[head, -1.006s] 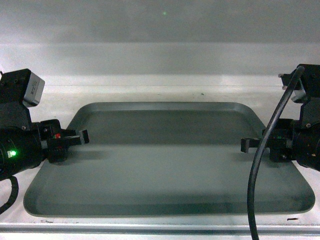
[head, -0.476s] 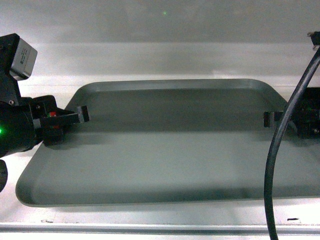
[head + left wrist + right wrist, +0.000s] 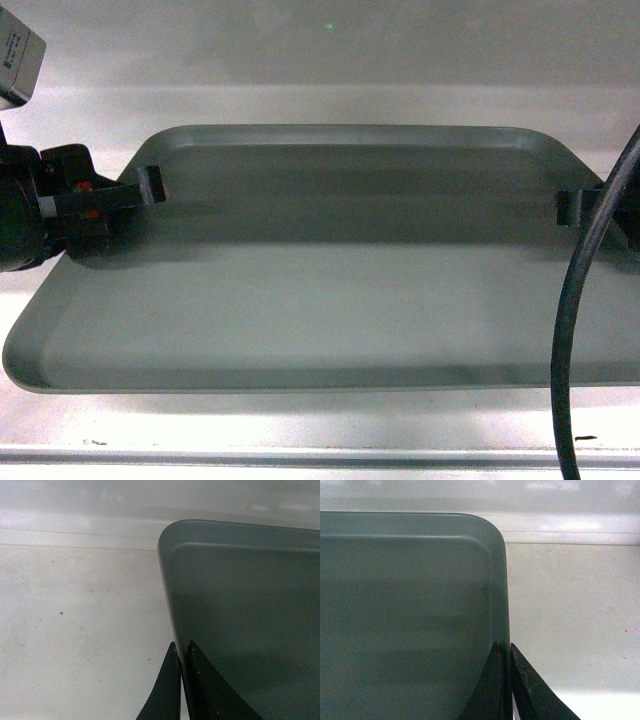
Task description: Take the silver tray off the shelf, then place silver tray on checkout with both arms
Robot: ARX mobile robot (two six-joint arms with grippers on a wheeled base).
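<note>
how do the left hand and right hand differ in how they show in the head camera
The left hand shows whole, with red marks behind it; the right hand is partly hidden behind a black cable at the picture's edge. The left sits higher in the picture than the right. Both are clamped on the tray rim.

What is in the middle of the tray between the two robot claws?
Nothing: in the head view, only the silver tray's bare smooth bottom stretches between the left gripper and the right gripper, each clamped on a side rim.
</note>
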